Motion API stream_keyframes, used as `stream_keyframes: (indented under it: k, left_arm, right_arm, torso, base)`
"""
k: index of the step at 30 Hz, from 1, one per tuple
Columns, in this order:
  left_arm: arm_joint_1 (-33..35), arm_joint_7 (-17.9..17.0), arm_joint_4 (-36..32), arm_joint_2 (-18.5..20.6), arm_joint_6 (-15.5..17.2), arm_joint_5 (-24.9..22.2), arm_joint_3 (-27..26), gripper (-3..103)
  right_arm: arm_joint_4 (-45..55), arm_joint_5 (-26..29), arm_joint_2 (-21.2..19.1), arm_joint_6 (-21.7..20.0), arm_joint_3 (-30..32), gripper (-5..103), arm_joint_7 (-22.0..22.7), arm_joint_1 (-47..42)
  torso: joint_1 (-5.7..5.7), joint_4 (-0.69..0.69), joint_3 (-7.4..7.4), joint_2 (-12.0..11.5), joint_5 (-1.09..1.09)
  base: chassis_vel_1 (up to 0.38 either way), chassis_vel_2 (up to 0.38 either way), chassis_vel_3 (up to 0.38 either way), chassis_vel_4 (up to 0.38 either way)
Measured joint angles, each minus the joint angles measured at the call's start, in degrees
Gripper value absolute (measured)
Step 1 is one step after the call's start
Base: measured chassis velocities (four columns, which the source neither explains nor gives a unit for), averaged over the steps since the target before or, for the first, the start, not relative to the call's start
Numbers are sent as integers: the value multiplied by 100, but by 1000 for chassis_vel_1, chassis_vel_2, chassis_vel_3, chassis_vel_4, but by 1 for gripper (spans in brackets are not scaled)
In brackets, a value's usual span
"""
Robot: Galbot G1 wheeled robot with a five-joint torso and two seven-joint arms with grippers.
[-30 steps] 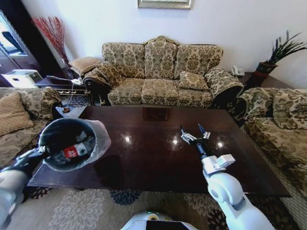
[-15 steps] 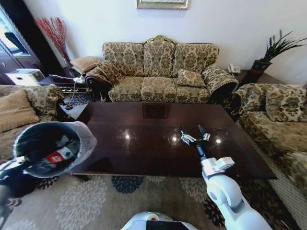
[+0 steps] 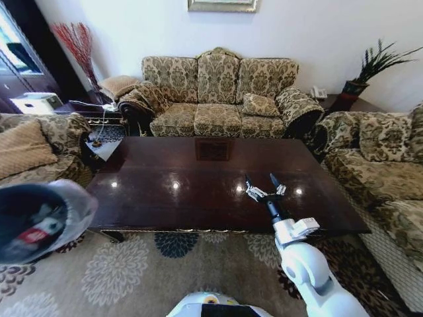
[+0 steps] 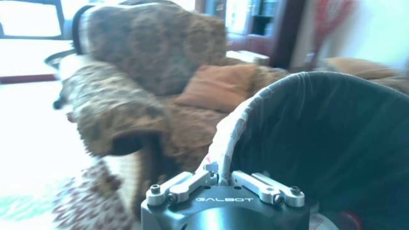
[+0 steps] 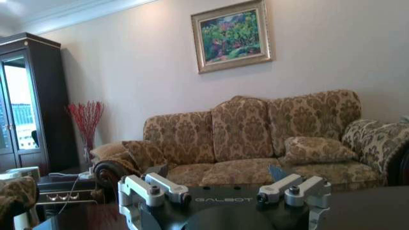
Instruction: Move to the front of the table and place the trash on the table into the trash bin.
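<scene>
The trash bin (image 3: pixel 36 221) hangs off the near left corner of the surface (image 3: pixel 198 191), out over the patterned rug (image 3: pixel 132 271), tilted so its dark inside shows. In the head view a scrap with a red label (image 3: pixel 32 236) and pale crumpled bits lie inside it; this is the trash. The whitish bag liner (image 3: pixel 78 205) is folded over the rim.

In the left wrist view, the left pincer (image 4: pixel 221 178) has its fingers closed on the bin's rim where the liner (image 4: pixel 223 134) wraps over the edge, and the bin's dark inside wall (image 4: pixel 326 139) rises just behind them. An armchair with an orange-brown cushion (image 4: pixel 217 86) stands beyond.

The right pincer (image 3: pixel 262 188) hovers over the surface toward its near right part, fingers spread apart and holding nothing; in the right wrist view the right pincer (image 5: pixel 223 189) points at the patterned sofa (image 5: pixel 255 139) along the far edge, with a framed painting (image 5: pixel 231 34) on the wall above it. The dark glossy top reflects ceiling lights
</scene>
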Motion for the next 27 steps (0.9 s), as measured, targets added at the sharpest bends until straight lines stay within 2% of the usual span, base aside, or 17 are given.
stream_keyframes:
  k: [5,6,9,10,12,13,15,17,20,22,24,25,27]
  left_arm:
    - [16,24,852,64,-251,203,-92,0]
    - [16,24,852,64,-251,203,-92,0]
    - [-43,49,1624,94,-533,488,177,0]
    - [-43,49,1624,94,-533,488,177,0]
    - [-116,46,2148,72,-653,601,482,0]
    - [-207,51,2637,70,-824,709,801,0]
    - [-245,53,2838,76,-912,777,946,0]
    - [-466,58,3746,157,-1272,995,1544,0]
    - [-669,80,4331,189,-1344,963,1823,0]
    - [-842,115,4743,205,-1359,935,2002,0]
    - [-937,173,4985,229,-1433,949,2093,0]
    - [-1112,310,5465,295,-1681,970,2275,0]
    - [-1360,538,6091,401,-1978,971,2471,0]
  right_arm:
    - [-98,-165,60,124,-119,100,-13,-4]
    - [-98,-165,60,124,-119,100,-13,-4]
    - [-170,-250,105,314,-144,100,14,11]
    - [-170,-250,105,314,-144,100,14,11]
    - [-171,-257,110,378,-120,100,45,-2]
    - [-171,-262,99,425,-77,100,68,-28]
    - [-170,-262,88,436,-53,100,70,-39]
    - [-158,-259,46,477,39,100,73,-69]
    - [-103,-246,12,491,135,100,73,-122]
    - [-51,-241,-19,493,224,100,71,-201]
    - [-29,-241,-34,500,272,100,67,-251]
    - [0,-241,-48,518,355,100,65,-330]
    - [33,-245,-63,560,487,100,65,-459]
  torso:
    - [-7,3,-3,1,0]
    - [-7,3,-3,1,0]
    - [-8,1,-3,2,5]
    - [-8,1,-3,2,5]
    - [-8,2,-3,2,7]
    - [-8,0,-3,3,6]
    - [-8,0,-3,3,2]
    - [-6,0,-3,2,-4]
    - [-6,-1,-3,2,-7]
    - [-6,4,-3,2,5]
    - [-6,4,-2,2,7]
    - [-6,3,-3,2,2]
    - [-7,1,-3,2,-1]
  base:
    - [-122,-114,146,127]
    - [-147,-192,162,190]
    - [-154,-242,158,211]
    - [-162,-209,153,221]
    - [-150,-169,128,128]
    - [-95,-95,100,103]
    - [-95,-95,67,71]
    - [-51,-11,22,23]
    - [0,0,0,0]
    - [34,72,-15,-32]
    - [24,36,-7,-17]
    - [0,0,0,0]
    - [0,0,0,0]
